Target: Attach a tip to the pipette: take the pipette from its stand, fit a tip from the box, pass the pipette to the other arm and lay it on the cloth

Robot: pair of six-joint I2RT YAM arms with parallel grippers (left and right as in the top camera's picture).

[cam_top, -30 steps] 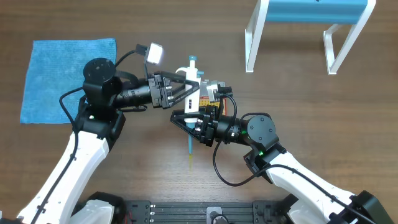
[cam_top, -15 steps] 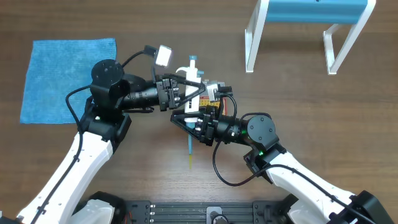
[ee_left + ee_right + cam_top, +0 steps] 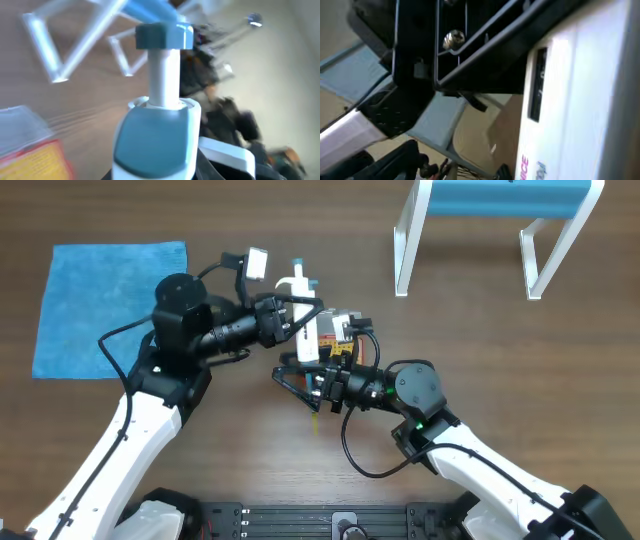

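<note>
The white pipette (image 3: 306, 332) with a blue plunger (image 3: 298, 269) hangs over the middle of the table, a yellowish tip (image 3: 316, 421) on its lower end. My left gripper (image 3: 290, 318) is shut on its upper body. The left wrist view looks along the blue head (image 3: 152, 142) to the plunger cap (image 3: 164, 36). My right gripper (image 3: 312, 383) is open at the lower body. The white barrel (image 3: 580, 100) sits close in the right wrist view, with the left gripper's black frame beside it. The blue cloth (image 3: 110, 305) lies flat at the far left.
The tip box (image 3: 342, 330), yellow and orange, stands just right of the pipette, partly behind both grippers. The blue-and-white pipette stand (image 3: 490, 220) stands at the back right. The left arm overlaps the cloth's right edge.
My left gripper has moved in from the left and shut on the pipette's upper body. The pipette has tilted, plunger end leftward and tip rightward. The right arm has barely moved.
</note>
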